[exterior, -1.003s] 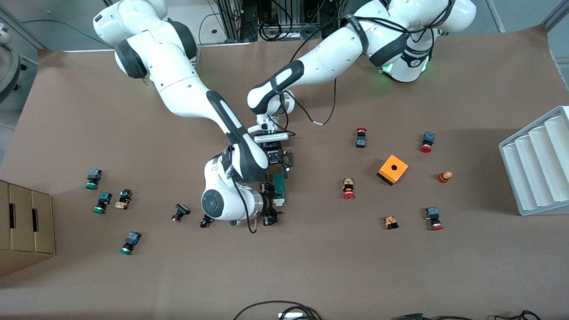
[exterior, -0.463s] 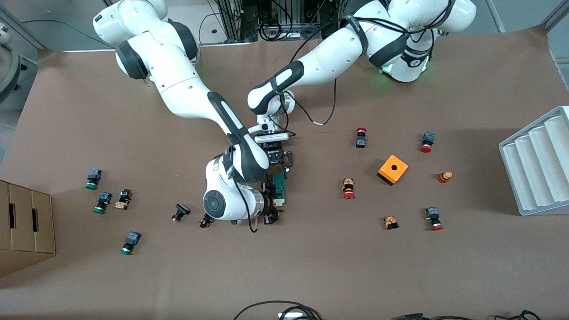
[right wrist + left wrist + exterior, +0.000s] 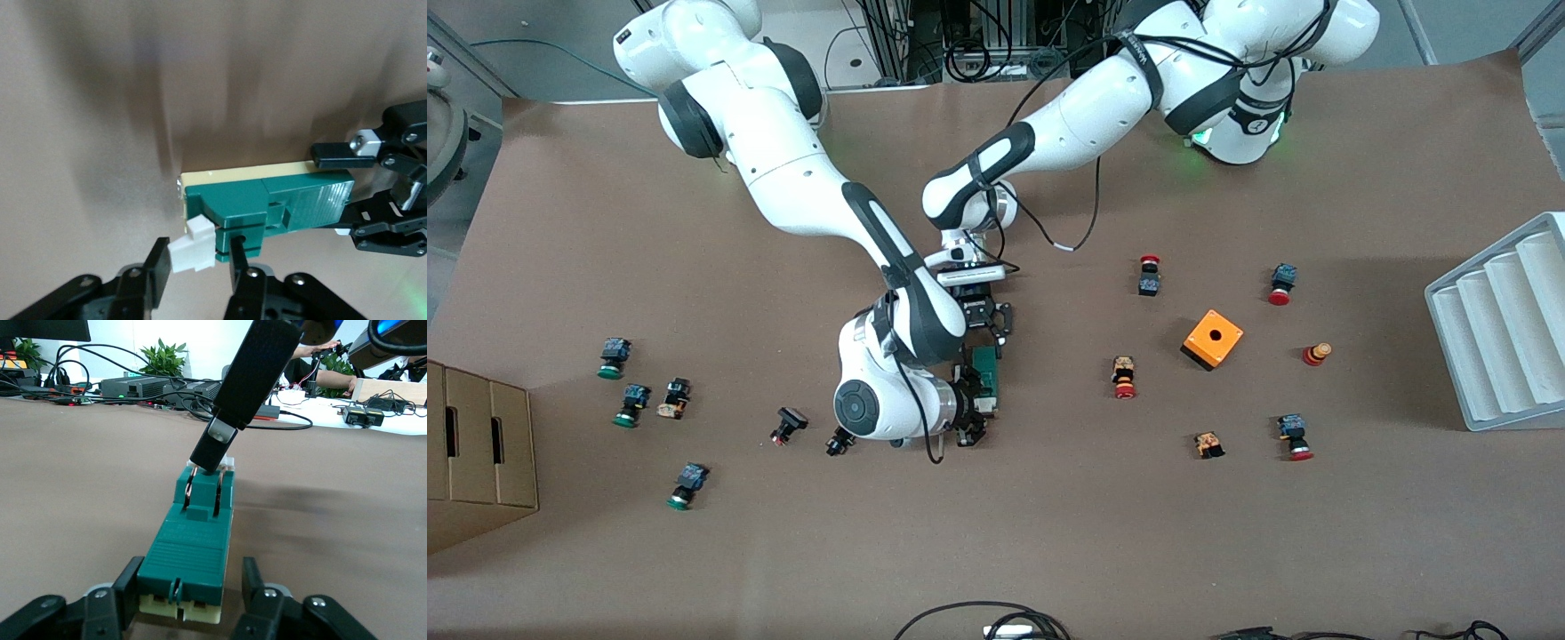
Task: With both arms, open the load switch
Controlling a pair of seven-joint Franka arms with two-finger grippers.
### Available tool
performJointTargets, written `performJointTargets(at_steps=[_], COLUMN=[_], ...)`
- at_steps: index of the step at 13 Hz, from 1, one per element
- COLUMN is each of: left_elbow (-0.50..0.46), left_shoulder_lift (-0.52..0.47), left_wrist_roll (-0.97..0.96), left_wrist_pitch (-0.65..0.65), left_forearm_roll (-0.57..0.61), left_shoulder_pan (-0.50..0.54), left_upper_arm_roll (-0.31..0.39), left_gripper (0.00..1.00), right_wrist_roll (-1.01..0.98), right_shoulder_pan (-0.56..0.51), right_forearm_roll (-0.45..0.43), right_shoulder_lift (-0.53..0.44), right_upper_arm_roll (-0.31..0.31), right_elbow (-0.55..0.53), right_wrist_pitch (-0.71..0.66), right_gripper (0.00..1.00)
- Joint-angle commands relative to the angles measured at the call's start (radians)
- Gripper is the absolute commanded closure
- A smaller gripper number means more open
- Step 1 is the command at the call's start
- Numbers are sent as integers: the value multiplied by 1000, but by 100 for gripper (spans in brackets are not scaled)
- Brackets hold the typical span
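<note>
The load switch point(image 3: 987, 372) is a dark-green block lying flat in the middle of the table, its white tab point(image 3: 192, 250) at the end nearer the front camera. My right gripper point(image 3: 197, 265) straddles that tab, open, with narrow gaps on both sides. My left gripper point(image 3: 189, 579) straddles the end of the switch point(image 3: 193, 543) farther from the camera. One of its fingers point(image 3: 128, 585) lies against the green side, while the other stands slightly off. In the front view the right gripper point(image 3: 974, 416) and left gripper point(image 3: 989, 331) sit at the two ends.
An orange box point(image 3: 1213, 339) and several push buttons lie toward the left arm's end, beside a white ridged rack point(image 3: 1503, 329). More buttons, two point(image 3: 789, 424) close to the right arm's wrist, and a cardboard box point(image 3: 476, 444) lie toward the right arm's end.
Both grippers have narrowed their fingers around the switch's ends. The arms and the switch have hardly moved.
</note>
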Motion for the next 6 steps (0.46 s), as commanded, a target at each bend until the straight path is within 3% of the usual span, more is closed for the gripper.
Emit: performJointTargets(at_steps=[1,6], left_elbow=[23,23], left_shoulder_lift=[15,15], left_wrist_roll=[6,6], left_wrist_pitch=[-3,-15], left_forearm_roll=[18,13], left_shoulder_pan=[-1,-1], left_upper_arm_roll=[-6,-8], left_gripper=[39,44], right_wrist_roll=[9,6], right_shoulder_pan=[2,-1], right_forearm_roll=[25,20], right_shoulder_lift=[5,-21], right_upper_arm_roll=[0,14], right_elbow=[3,-32], right_wrist_pitch=[-9,-7], right_gripper=[58,58])
